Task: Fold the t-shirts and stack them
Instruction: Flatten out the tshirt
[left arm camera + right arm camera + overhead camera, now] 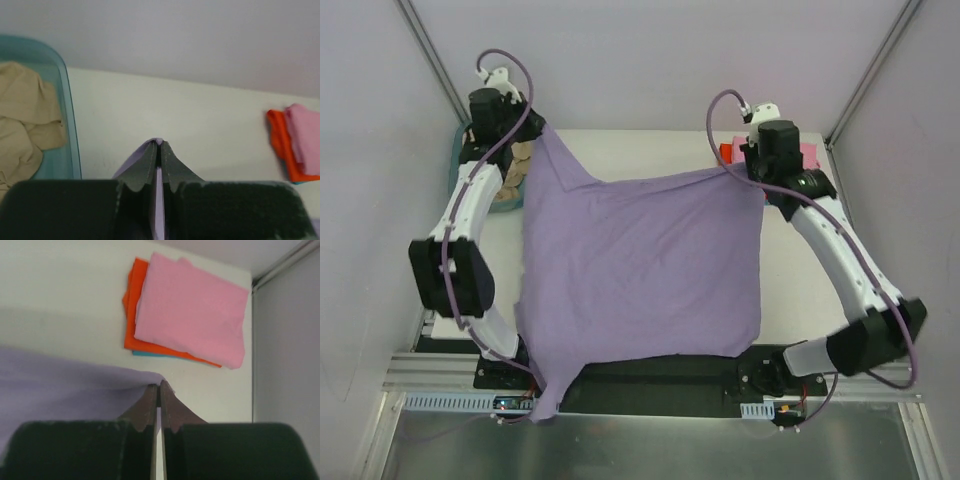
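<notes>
Left wrist view first: the left gripper (158,142) is pinched tight on a peak of the purple shirt (131,162), with cloth squeezed between its closed fingers. On the right wrist camera, the right gripper (159,385) is clamped just the same on another edge of that shirt, and the fabric drapes away to its left. From above, the shirt is lifted at those two far points. It spreads wide across the middle of the table (782,310) and spills over the near edge, one corner dangling low at the near left. Just beyond the right gripper, by the far right corner, lies a folded stack: pink shirt (192,310) on top, orange shirt (134,305) beneath, and a sliver of teal shirt (150,354) at the bottom. Far left, a beige shirt (22,115) sits crumpled in the teal basin (70,130).
</notes>
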`<state>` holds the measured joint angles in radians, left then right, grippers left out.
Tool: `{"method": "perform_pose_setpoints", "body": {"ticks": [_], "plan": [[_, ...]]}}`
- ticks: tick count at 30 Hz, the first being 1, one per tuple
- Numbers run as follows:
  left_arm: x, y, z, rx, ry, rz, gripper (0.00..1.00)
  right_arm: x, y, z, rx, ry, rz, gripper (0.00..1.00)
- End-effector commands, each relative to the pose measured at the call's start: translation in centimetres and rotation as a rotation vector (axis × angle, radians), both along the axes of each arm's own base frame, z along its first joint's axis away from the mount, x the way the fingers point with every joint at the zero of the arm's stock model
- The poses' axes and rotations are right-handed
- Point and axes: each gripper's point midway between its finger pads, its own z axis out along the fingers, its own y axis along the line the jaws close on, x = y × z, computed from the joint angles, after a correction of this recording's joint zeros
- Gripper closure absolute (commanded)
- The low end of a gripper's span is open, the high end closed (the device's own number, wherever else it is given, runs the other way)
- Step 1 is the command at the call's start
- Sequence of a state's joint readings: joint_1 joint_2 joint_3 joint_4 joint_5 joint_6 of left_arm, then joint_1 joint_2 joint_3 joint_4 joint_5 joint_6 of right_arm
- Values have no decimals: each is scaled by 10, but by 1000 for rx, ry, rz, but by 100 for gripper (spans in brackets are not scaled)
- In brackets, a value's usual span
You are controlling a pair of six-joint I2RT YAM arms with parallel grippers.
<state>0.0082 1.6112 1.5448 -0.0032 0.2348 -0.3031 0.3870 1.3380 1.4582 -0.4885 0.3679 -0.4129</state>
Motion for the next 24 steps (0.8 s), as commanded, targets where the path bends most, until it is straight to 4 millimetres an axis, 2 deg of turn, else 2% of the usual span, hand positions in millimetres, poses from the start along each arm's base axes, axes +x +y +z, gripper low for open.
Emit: {"method": "perform_pose_setpoints", "body": {"ticks": [1,2,3,4,5,6,8,10,14,16,18,19,20,24], "plan": [[52,-11,-39,23,-12,-102,100,58,-10,-48,-9,154,-56,99],[70,-14,-68,4,38,-115,100,69,-14,-57,-31,183,-78,99],[77,-16,-79,-14,62,-124,100,82,-10,-50,-25,175,-68,99],[82,-19,-90,-30,83,-128,100,84,-8,-63,-41,228,-53,99],[91,-18,-104,-45,107,-118,100,94,-4,-92,-59,296,-44,99],[93,-19,-109,-56,117,-116,100,99,-2,-94,-62,304,-40,99],[95,-20,-121,-69,142,-117,100,102,-5,-118,-88,356,-57,99],[94,-20,-126,-71,153,-116,100,103,-10,-127,-99,369,-83,99],[80,-19,-132,-85,183,-99,100,104,-13,-132,-82,354,-92,97],[72,-20,-132,-95,193,-97,100,102,-18,-125,-85,336,-108,96],[58,-20,-129,-100,201,-89,100,96,-27,-127,-106,343,-132,95],[53,-20,-129,-97,204,-80,100,95,-31,-119,-105,322,-142,95],[43,-21,-125,-95,204,-75,100,91,-36,-122,-115,329,-148,95],[17,-13,-114,-96,195,-24,100,92,-51,-106,-146,275,-155,95]]}}
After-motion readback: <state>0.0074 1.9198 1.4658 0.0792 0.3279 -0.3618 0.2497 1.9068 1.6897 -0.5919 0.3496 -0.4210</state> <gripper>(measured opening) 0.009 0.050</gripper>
